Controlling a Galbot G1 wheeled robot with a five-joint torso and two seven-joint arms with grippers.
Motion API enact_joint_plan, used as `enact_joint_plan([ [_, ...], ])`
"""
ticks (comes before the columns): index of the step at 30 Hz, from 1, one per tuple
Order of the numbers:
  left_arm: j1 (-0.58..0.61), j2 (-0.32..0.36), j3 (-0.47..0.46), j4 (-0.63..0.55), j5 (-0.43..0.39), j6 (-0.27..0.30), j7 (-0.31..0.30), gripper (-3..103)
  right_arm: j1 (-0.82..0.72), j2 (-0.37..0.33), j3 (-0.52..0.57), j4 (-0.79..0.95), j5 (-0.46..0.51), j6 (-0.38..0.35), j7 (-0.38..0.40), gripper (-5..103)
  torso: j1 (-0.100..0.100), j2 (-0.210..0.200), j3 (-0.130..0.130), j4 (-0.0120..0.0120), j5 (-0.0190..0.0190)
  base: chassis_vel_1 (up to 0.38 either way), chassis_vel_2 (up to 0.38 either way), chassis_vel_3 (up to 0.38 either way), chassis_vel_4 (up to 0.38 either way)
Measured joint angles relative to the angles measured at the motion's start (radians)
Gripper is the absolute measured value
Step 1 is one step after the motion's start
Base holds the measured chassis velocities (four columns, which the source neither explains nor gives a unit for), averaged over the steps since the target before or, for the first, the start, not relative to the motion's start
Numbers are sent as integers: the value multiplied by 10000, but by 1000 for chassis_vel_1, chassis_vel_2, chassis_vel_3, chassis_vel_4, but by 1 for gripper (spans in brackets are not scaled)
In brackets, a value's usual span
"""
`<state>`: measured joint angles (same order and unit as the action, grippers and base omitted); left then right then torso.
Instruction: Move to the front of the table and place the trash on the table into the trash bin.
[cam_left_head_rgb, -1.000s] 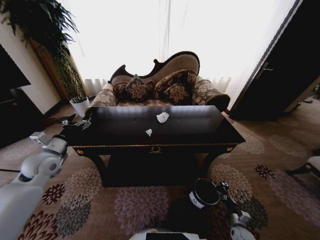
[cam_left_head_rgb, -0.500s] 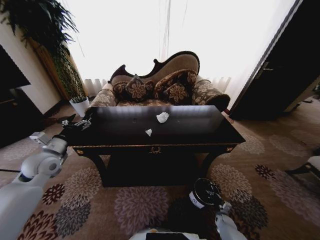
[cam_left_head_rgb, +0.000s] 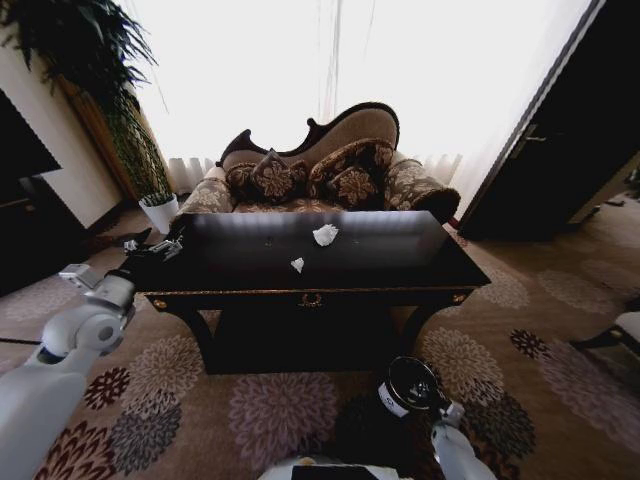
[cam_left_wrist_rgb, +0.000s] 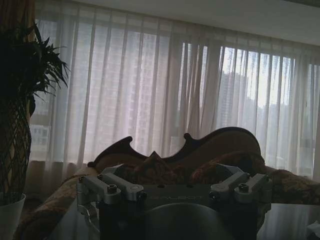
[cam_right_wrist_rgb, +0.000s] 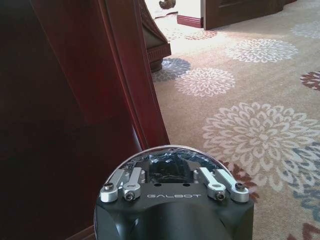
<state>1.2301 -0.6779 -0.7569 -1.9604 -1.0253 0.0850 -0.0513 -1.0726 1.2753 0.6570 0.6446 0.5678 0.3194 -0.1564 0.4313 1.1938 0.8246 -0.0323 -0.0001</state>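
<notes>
The glossy black table (cam_left_head_rgb: 400, 255) stands straight ahead with gold trim along its front edge. Two white wads of trash lie on it: a bigger one (cam_left_head_rgb: 325, 235) near the middle and a smaller one (cam_left_head_rgb: 297, 265) closer to me. The black trash bin (cam_left_head_rgb: 408, 386) with a pale rim stands on the carpet in front of the table, to the right. My right gripper (cam_left_head_rgb: 441, 400) reaches over the bin's mouth from its near right side; in the right wrist view the rim (cam_right_wrist_rgb: 170, 148) and a plastic liner lie right below it. My left gripper (cam_left_head_rgb: 150, 248) hovers at the table's left end.
A patterned sofa (cam_left_head_rgb: 320, 165) stands behind the table before bright curtains. A tall plant (cam_left_head_rgb: 110, 90) with a white pot (cam_left_head_rgb: 160, 212) is at the back left, a dark door (cam_left_head_rgb: 560, 140) at the right. Dark red woodwork (cam_right_wrist_rgb: 130, 75) rises close beside the bin. Flowered carpet spreads around.
My right arm has moved down and to the left, bringing the gripper over the bin's mouth, lower in the picture than a second ago. The left arm, the wads and the bin have stayed put.
</notes>
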Motion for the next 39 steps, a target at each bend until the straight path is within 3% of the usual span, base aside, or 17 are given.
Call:
enact_joint_plan([
  [2, 0, 0, 0, 0, 0, 0, 0, 100, -72, 3, 8, 120, -3, -32, 27, 48, 0, 1, 0, -1, 1, 0, 0, 0, 0],
  [5, 0, 0, 0, 0, 0, 0, 0, 100, -176, 0, 23, 286, 3, -65, 46, 54, 0, 0, 0, -1, 1, 0, 0, 0, 0],
  [8, 0, 0, 0, 0, 0, 0, 0, 100, -536, 2, 92, 887, 101, -176, 132, 71, 0, 0, 0, 0, -1, 0, 0, 0, 0],
  [10, 1, 0, 0, 0, 0, 0, 0, 100, -631, 19, 106, 1028, 117, -207, 163, 71, 0, 0, 0, 0, -2, 0, 0, 0, 0],
  [16, 0, 0, 0, 0, 0, 0, 1, 100, -1859, 302, 261, 2713, 222, -272, 398, 97, -1, 0, 0, -2, 0, 0, 0, 0, 0],
  [27, 0, 0, 0, 0, 0, 0, 0, 100, -4226, 645, 698, 5784, 139, 189, 728, 100, -2, 2, -1, -1, 0, 0, 0, 0, 0],
  [35, 1, 0, 0, 0, 0, 0, 0, 100, -6350, 898, 882, 7885, 21, 1556, 373, 100, -2, 3, -2, -1, 0, 0, 0, 0, 0],
  [39, 1, 0, 0, 0, 0, 0, 0, 100, -6982, 939, 952, 8574, 173, 1819, 382, 100, -2, 2, -1, -2, 0, 0, 0, 0, 0],
])
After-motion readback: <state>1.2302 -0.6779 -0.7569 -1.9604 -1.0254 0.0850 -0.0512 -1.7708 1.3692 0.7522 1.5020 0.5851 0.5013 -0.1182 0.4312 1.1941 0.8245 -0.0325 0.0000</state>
